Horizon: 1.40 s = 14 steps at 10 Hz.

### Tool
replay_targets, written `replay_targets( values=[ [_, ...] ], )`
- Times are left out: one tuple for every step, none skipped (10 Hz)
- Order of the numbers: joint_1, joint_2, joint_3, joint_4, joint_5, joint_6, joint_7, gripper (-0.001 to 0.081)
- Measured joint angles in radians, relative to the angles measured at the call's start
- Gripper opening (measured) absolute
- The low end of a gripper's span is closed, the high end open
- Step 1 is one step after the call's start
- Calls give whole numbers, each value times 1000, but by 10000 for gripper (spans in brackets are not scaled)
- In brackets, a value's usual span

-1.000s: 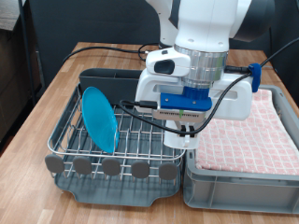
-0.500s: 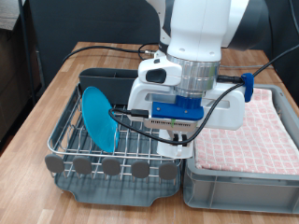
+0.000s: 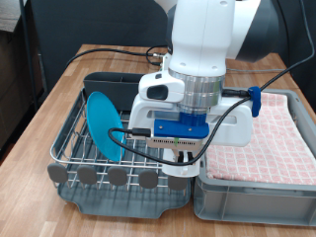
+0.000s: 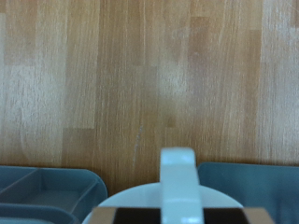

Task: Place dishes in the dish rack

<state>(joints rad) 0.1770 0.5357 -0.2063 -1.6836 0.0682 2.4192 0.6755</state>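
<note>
Already the round light-blue plate point(image 3: 104, 126) stands on edge, leaning slightly, in the dish rack point(image 3: 118, 158), a dark grey plastic tray with a silver wire grid, a tall grey utensil box point(image 3: 111, 87) along its far side and round grey tabs point(image 3: 117, 177) along its near edge. Over the rack's right-hand part in the exterior view hangs the white robot arm's gripper point(image 3: 178, 163), low above the wire grid. A small white plastic cup point(image 4: 166, 203) shows in the wrist view with one pale finger point(image 4: 179, 187) lying across its rim, so the gripper appears to grip the cup's wall; the jaws stand nearly closed.

Just beside the rack, on the exterior view's right, sits a grey bin point(image 3: 257, 188) lined with pink checked cloth point(image 3: 272, 138). Both rest on a light wooden table point(image 3: 49, 109) with visible plank grain, which fills most of the wrist view. Black cables point(image 3: 109, 49) trail across the tabletop behind the rack. Dark furniture stands behind the table.
</note>
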Motion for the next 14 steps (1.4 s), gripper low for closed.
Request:
replay_targets(
  values=[
    [-8,16,6,14,7,0,-8,72],
    [-15,32,9,32,8,-19,-11,72],
    [-19,50,11,53,9,-37,-15,72],
    [-24,66,13,72,11,-49,-18,72],
    [-29,81,17,90,13,-66,-21,72],
    [-33,96,19,113,13,-98,-22,72],
    [-36,111,20,142,13,-144,-22,72],
    [-39,128,21,177,13,-191,-22,72],
    [-42,144,22,210,13,-231,-22,72],
    [-44,160,24,235,14,-254,-22,72],
    [-47,173,27,252,15,-264,-22,72],
    [-51,183,30,260,16,-265,-23,72],
    [-54,192,33,266,18,-264,-23,72],
    [-56,197,36,266,21,-264,-23,149]
  ],
)
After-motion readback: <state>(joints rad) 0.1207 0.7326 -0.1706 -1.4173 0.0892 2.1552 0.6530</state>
